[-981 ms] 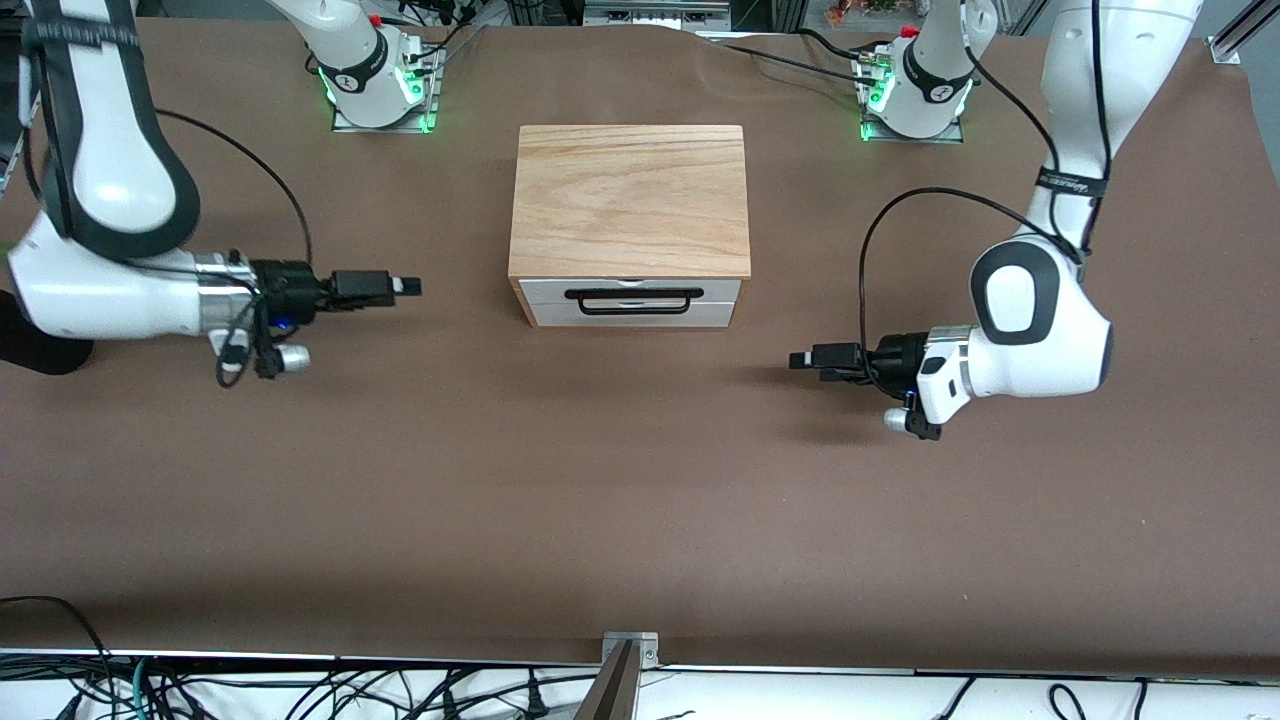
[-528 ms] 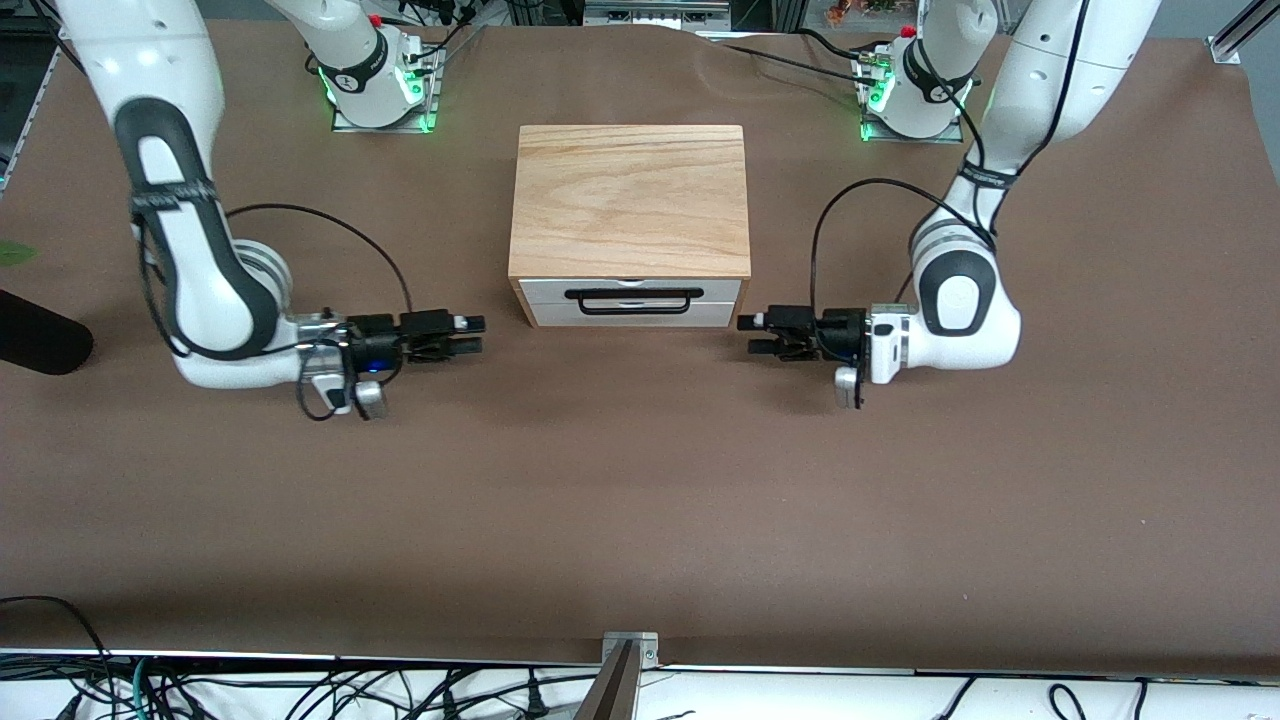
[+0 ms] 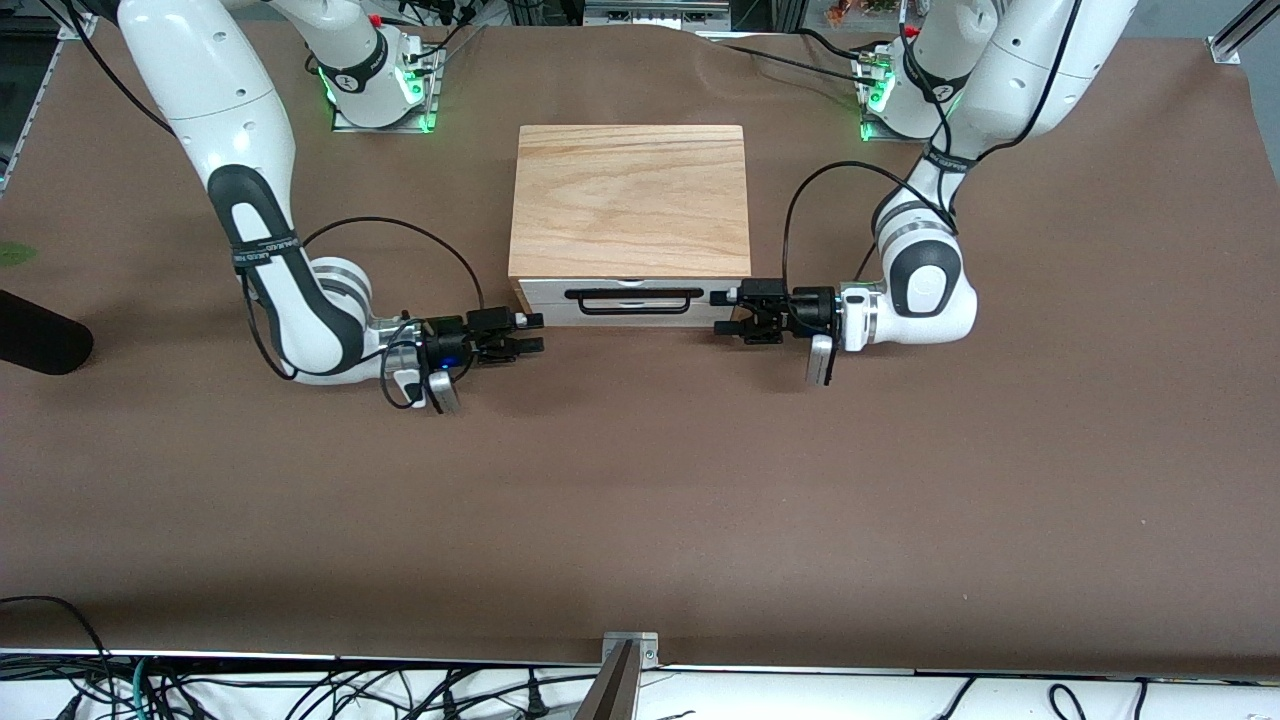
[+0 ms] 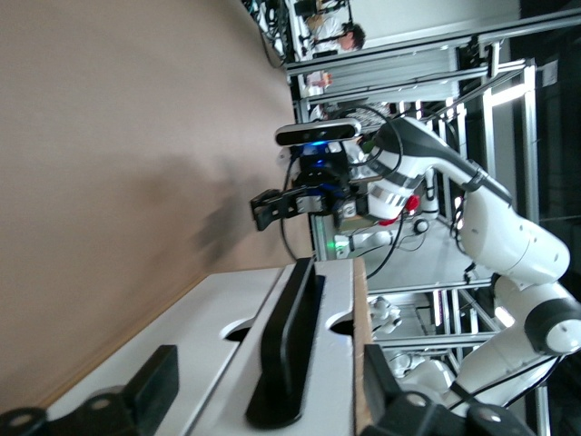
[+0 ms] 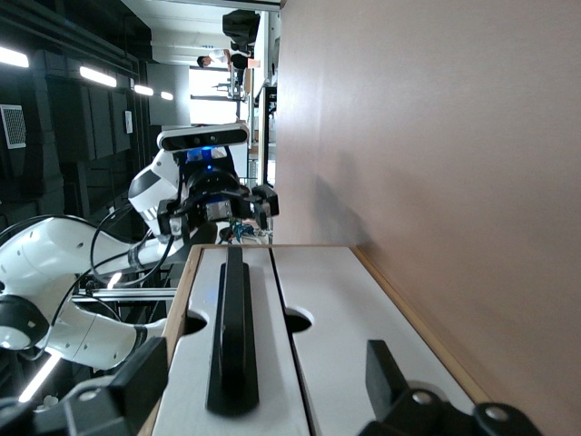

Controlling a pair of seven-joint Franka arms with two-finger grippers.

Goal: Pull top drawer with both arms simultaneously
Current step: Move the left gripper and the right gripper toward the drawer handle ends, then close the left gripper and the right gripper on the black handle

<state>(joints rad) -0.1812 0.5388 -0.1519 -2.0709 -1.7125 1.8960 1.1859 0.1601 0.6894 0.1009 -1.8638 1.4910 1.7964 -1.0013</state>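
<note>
The top drawer [image 3: 548, 291] is shut in the wooden-topped cabinet [image 3: 630, 200], and its black bail handle [image 3: 633, 301] lies across the white front. My left gripper [image 3: 723, 312] is open, level with the drawer front, just off the handle's end toward the left arm's side. My right gripper [image 3: 534, 333] is open at the cabinet's corner toward the right arm's side. In the left wrist view the handle [image 4: 286, 345] lies between my open left gripper's [image 4: 270, 368] fingers [image 4: 150, 386]. In the right wrist view the handle [image 5: 227, 336] lies between my open right gripper's [image 5: 261, 377] fingers [image 5: 386, 372].
A handle-less white panel [image 3: 640, 318] sits below the top drawer. The brown table [image 3: 640, 500] stretches toward the front camera. Each wrist view shows the other gripper farther off: the right one [image 4: 272, 204] and the left one [image 5: 259, 202]. The arm bases [image 3: 375, 80] stand beside the cabinet's back.
Both arms have swung in from the table's ends toward the drawer front. Each gripper now sits at one end of the handle. The drawer has not moved.
</note>
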